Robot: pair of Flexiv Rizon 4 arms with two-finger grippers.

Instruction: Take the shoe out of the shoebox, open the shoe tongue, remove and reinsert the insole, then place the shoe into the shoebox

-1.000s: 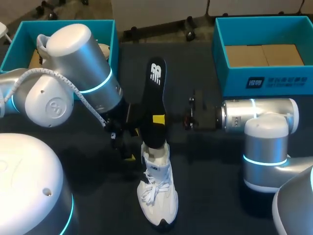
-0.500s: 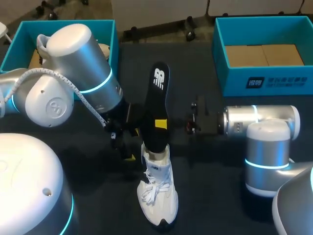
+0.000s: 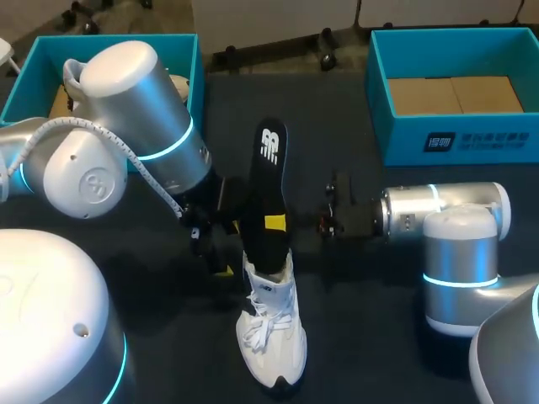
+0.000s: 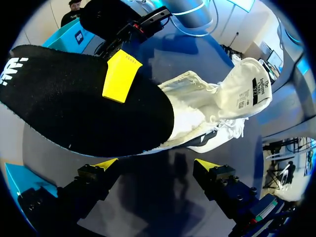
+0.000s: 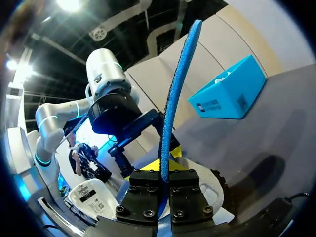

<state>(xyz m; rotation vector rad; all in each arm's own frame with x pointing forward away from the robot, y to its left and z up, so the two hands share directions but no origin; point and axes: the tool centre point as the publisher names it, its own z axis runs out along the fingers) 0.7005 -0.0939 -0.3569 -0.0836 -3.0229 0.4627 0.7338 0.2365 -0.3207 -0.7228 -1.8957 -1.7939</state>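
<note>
A white shoe [image 3: 271, 330] lies on the dark table with its toe toward the front edge. A black insole [image 3: 268, 181] stands up out of its heel opening, lower end inside the shoe. My right gripper [image 3: 274, 222] is shut on the insole just above the shoe. The right wrist view shows the insole's blue edge [image 5: 178, 79] pinched between that gripper [image 5: 163, 183]. My left gripper [image 3: 219, 248] hangs open just left of the heel. In the left wrist view, shoe [image 4: 217, 106] and insole [image 4: 84, 111] lie ahead of this gripper [image 4: 157, 165], untouched.
A teal shoebox [image 3: 455, 126] with a bare cardboard floor stands at the back right. A second teal box [image 3: 187, 50] stands at the back left, partly hidden by my left arm, with something white inside it. Bare dark table surrounds the shoe.
My right gripper has carried the insole a little lower, toward the shoe. The left arm and the shoe have stayed put.
</note>
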